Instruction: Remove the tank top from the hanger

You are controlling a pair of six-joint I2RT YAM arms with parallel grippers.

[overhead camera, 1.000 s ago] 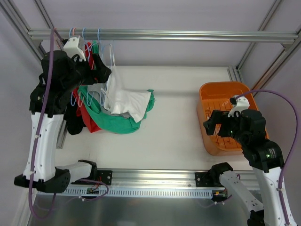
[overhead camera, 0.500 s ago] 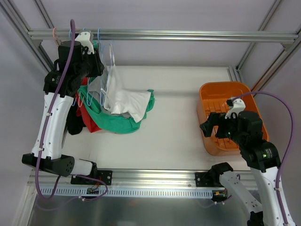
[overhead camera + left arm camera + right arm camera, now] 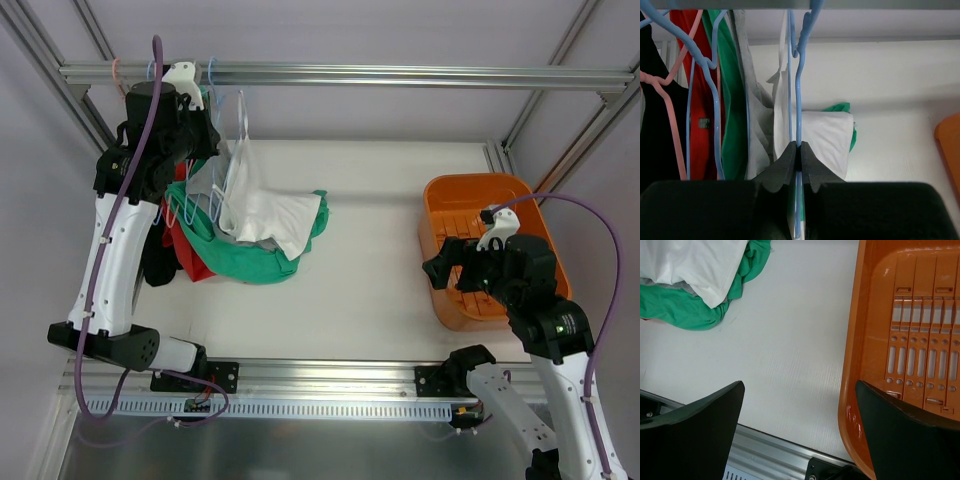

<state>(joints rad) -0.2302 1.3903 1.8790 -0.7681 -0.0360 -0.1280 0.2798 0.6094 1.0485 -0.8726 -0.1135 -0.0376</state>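
Note:
A white tank top [image 3: 268,212] hangs from a light blue hanger [image 3: 236,125] on the rail, and its lower part lies crumpled on the table. In the left wrist view the blue hanger [image 3: 799,95] runs straight down between my left gripper's [image 3: 799,148] black pads, which are shut on its wire. The white tank top [image 3: 827,137] hangs just behind it. From above, the left gripper [image 3: 196,108] is up at the rail among the hangers. My right gripper [image 3: 799,390] stands wide open above the bare table, beside the basket, holding nothing; from above the right gripper [image 3: 447,268] is at the basket's left edge.
Green [image 3: 252,264], red [image 3: 186,252], black [image 3: 155,262] and grey garments hang on other blue and pink hangers [image 3: 670,85] left of the tank top. The aluminium rail [image 3: 400,75] crosses the back. An orange basket [image 3: 452,192] stands at the right, its wall [image 3: 855,370] next to my right fingers.
My left arm has moved slightly down and its gripper has closed on the blue hanger wire. The right arm has shifted slightly left, still open.

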